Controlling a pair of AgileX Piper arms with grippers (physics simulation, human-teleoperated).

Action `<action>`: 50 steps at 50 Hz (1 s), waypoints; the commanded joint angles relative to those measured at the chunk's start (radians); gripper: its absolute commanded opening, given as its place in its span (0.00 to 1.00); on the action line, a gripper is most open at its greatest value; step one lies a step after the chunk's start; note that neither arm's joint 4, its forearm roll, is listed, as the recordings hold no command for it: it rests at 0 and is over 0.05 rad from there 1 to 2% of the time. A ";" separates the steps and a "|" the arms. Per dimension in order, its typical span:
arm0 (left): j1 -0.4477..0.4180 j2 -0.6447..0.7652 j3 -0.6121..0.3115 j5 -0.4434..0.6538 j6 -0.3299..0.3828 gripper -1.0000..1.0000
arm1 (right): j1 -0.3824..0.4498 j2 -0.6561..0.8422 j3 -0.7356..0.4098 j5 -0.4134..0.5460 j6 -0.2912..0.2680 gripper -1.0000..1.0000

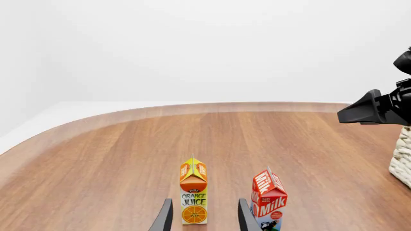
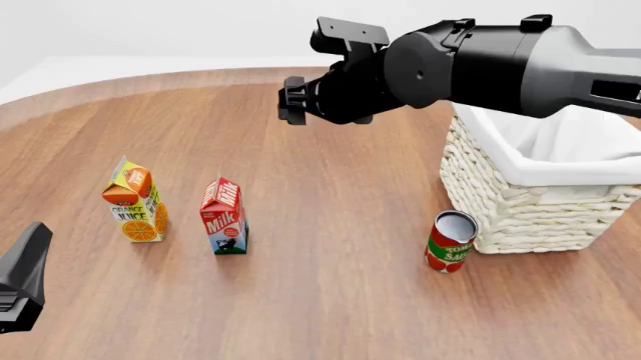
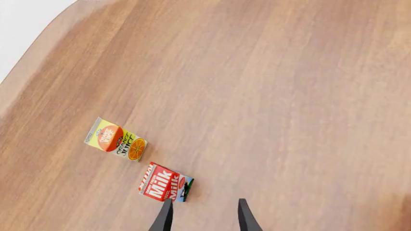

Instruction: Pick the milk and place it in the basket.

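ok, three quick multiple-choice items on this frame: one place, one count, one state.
1. In the front view, the red-topped gable milk carton stands:
A. inside the basket
B. right of the orange-yellow juice carton
C. on the can

2. Cartons on the wooden table:
A. one
B. two
C. four

3. The right hand is:
A. open, empty
B. shut on milk
C. holding the can

Answers:
1. B: front view shows it between the juice and the red tomato can.
2. B: juice and milk only.
3. A: fingers apart, nothing between.
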 commanded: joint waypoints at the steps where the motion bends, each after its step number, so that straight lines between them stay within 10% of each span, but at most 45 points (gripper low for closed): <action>1: 0.000 0.000 0.000 0.000 0.000 1.00 | 0.025 0.053 -0.054 0.003 0.029 1.00; 19: 0.000 0.000 0.000 0.000 0.000 1.00 | 0.070 0.120 -0.123 -0.001 0.113 1.00; 24: 0.000 0.000 0.000 0.000 0.000 1.00 | 0.076 0.135 -0.112 -0.034 0.229 1.00; 50: 0.000 0.000 0.000 0.000 0.000 1.00 | 0.078 0.156 -0.107 -0.055 0.245 1.00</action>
